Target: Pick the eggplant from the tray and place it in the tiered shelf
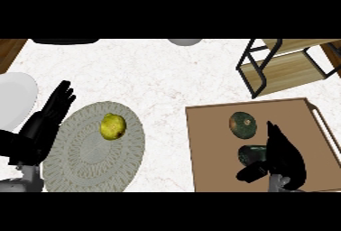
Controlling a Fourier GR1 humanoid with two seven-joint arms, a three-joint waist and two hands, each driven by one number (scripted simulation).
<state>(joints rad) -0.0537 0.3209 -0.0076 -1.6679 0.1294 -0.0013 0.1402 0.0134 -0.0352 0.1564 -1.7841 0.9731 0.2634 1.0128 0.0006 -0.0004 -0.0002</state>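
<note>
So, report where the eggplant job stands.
Done: nothing placed; the tiered shelf holds no eggplant. In hand: the right robot hand is over the tray, thumb and fingers closing around a dark green item; a second dark green one lies beside it. Left: lift, carry, set on the shelf. The left robot hand rests open by the woven mat.

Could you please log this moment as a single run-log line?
right hand: open beside dark vegetable on tray | second dark vegetable: on tray | left hand: open, resting by placemat | tiered shelf: nothing visible inside
</note>
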